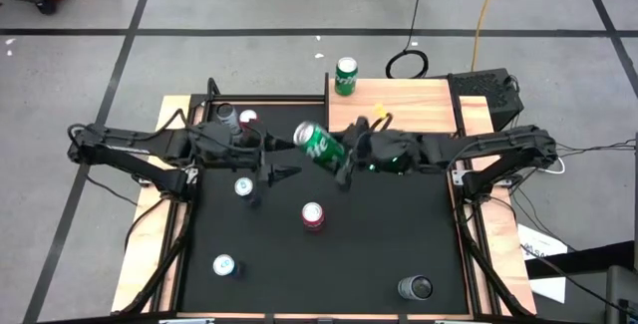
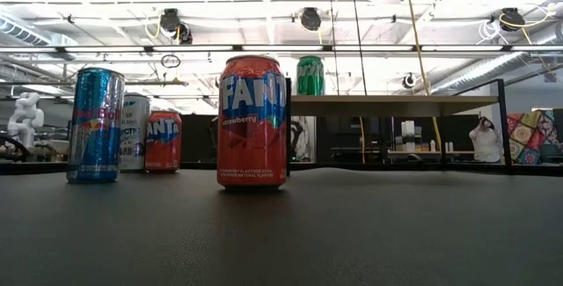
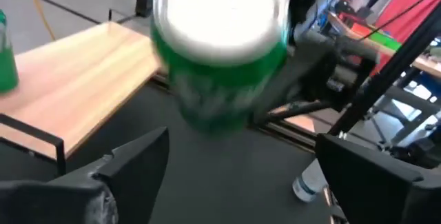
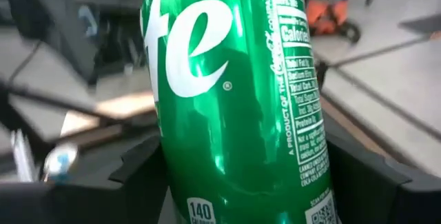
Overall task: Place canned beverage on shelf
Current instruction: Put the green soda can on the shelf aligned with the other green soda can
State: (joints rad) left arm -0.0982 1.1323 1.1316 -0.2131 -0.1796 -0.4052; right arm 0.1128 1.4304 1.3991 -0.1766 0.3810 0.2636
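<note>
Tabletop with handover of a green aluminium Sprite can [image 1: 320,146] above the black tabletop mat [image 1: 379,234].

Hidden or unclear: held can and both arms missing from the low view; can blurred in the left wrist view, only its silver end [image 3: 219,12] legible; lower part of the label cut off in the right wrist view.

Right gripper [image 1: 348,158]: clasped around the can's body [image 4: 234,100], dark fingers [image 4: 138,165] pressed on either side (can tilted, raised off the mat).

Left gripper [image 1: 280,159]: spread wide, fingers [image 3: 131,165] clear of the can, just beside its end.

Light-brown wooden shelf on thin black posts [image 1: 419,105]: near the held can, carrying a second green can [image 1: 346,76] upright at its corner.

On the mat: red Fanta can [image 2: 252,121], blue Red Bull can [image 2: 96,125], further cans upright.
</note>
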